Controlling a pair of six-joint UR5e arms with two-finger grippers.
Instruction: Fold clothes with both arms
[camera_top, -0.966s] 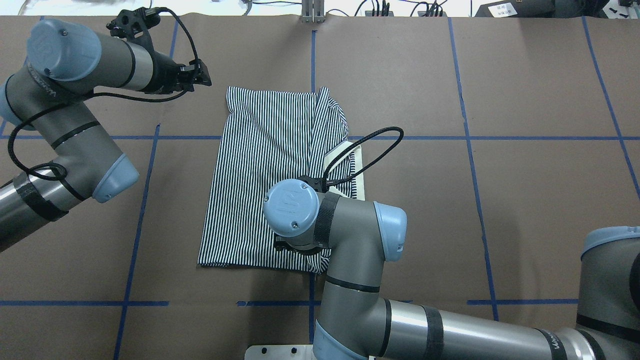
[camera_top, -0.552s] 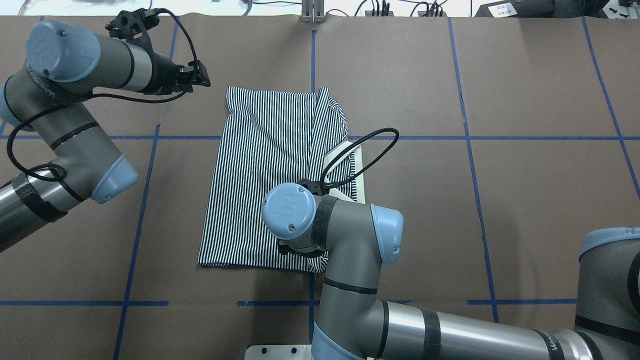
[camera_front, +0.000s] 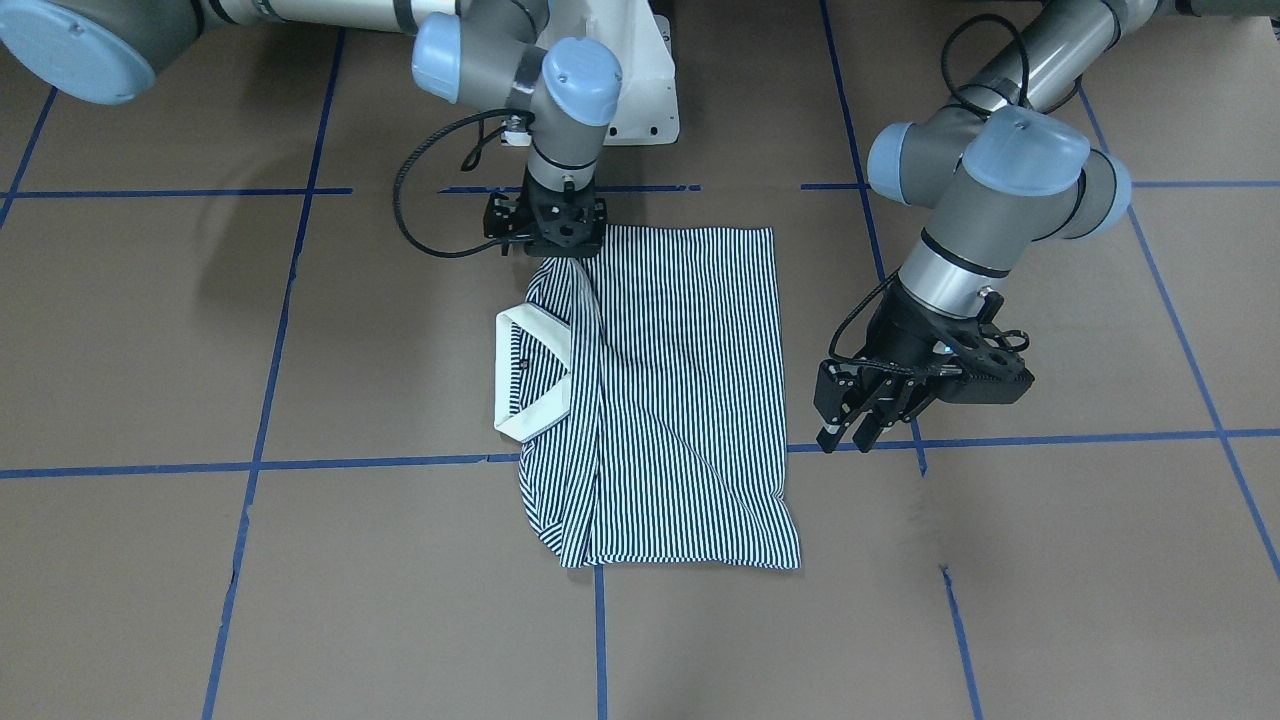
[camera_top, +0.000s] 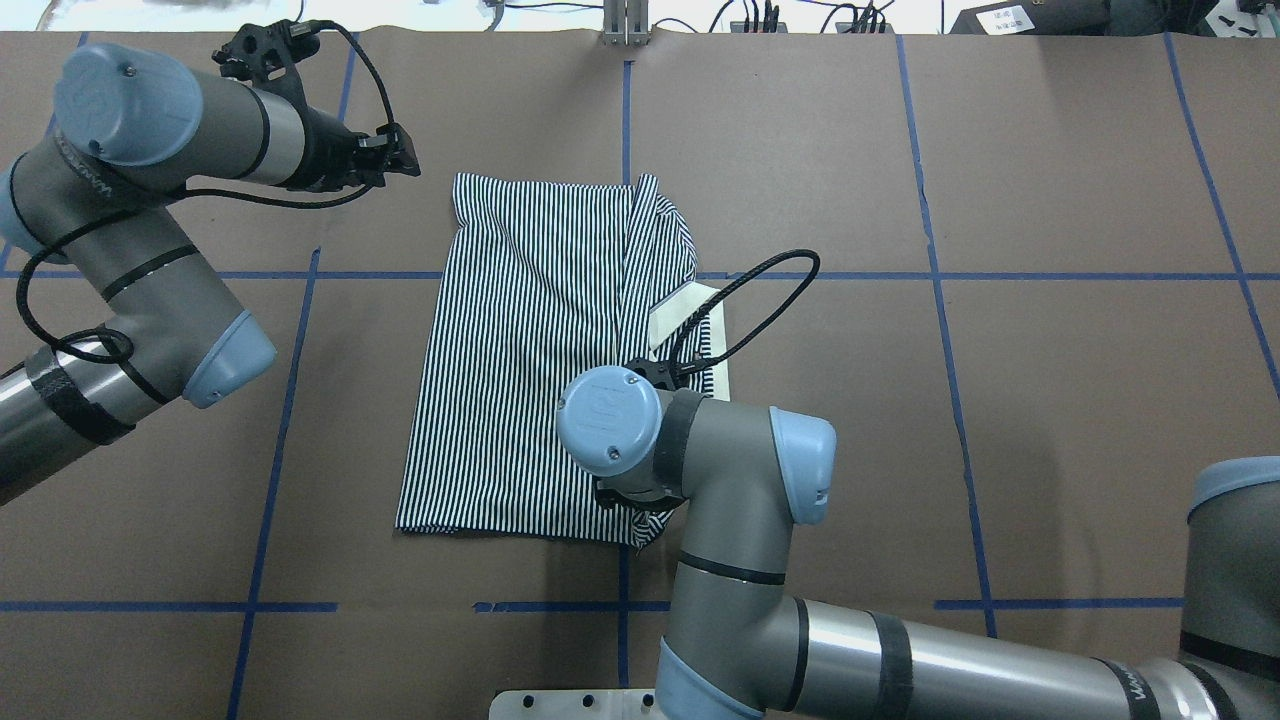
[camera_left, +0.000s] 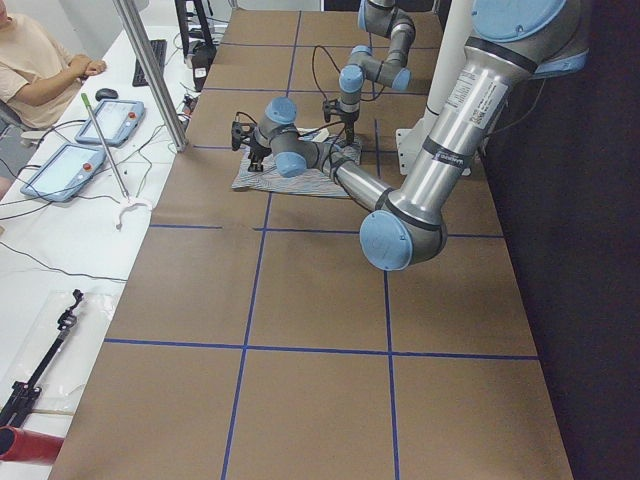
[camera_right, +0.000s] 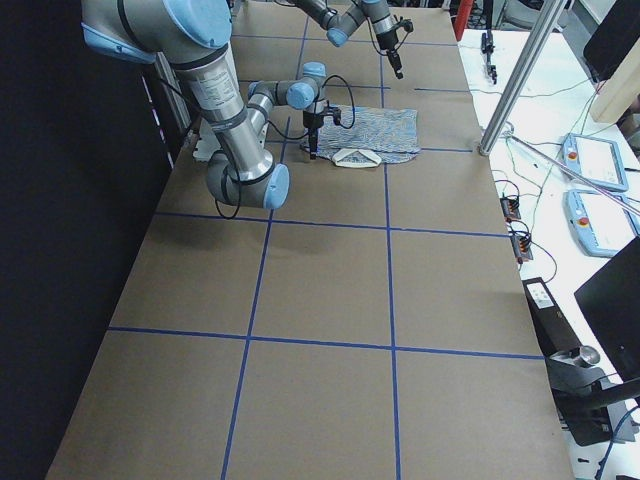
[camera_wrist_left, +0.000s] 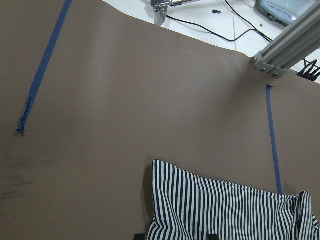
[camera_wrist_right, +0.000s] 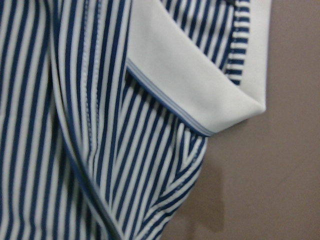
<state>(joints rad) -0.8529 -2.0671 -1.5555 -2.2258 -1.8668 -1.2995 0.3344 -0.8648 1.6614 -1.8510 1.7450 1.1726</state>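
Striped blue and white, the polo shirt (camera_top: 540, 370) lies partly folded in the middle of the brown table (camera_top: 1050, 350), and going left to right in the overhead view, the left gripper (camera_top: 392, 155) hangs just past the shirt's far left corner with its jaws apart, holding nothing. The right gripper (camera_front: 555, 238) is down on the shirt's near right corner, beside the white collar (camera_top: 700, 335), but I cannot tell if it is pinching cloth. If it only has the top layer, the fold could slip and bunch up.

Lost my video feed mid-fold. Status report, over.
Right gripper down on the polo shirt near-edge corner, jaw state unclear. Left gripper open, empty, hovering beside the shirt. Collar exposed. Nothing in the way.
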